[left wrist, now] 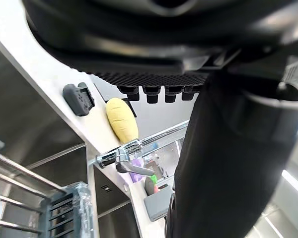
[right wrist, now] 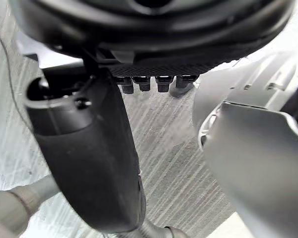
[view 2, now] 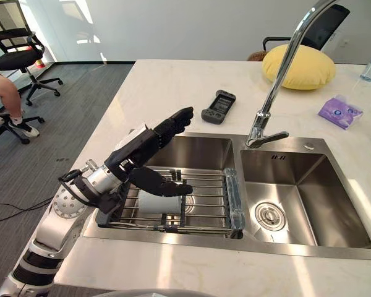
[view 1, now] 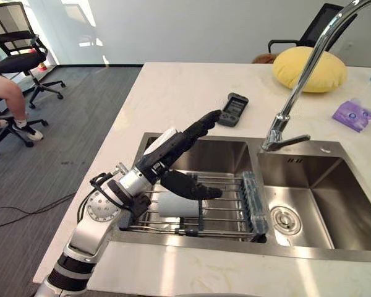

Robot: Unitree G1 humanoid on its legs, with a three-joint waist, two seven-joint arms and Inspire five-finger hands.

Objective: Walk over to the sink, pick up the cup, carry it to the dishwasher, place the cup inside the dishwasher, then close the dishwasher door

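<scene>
Looking down at the sink [view 1: 309, 250] set into the desk [view 1: 173, 93], I find the white cup [view 1: 176, 204] lying on its side on a wire rack [view 1: 229, 213] in the left basin. Its long axis runs along the rack's rods, roughly parallel to the desk's near edge. I cannot tell which end is the mouth. My left robot hand [view 1: 173, 154] hangs over that basin with fingers straight and reaching toward the far edge. Its thumb is spread apart below them, crossing well above the cup, and they do not touch. The right basin [view 1: 334, 198] holds nothing but its drain [view 1: 285, 219]. The faucet [view 1: 297, 93] arches over the divider. My right robot hand [right wrist: 154, 34] shows above grey floor, fingers relaxed, thumb apart. Toward the far edge lie a dark handset [view 1: 233, 109] and a yellow cushion [view 1: 328, 71].
</scene>
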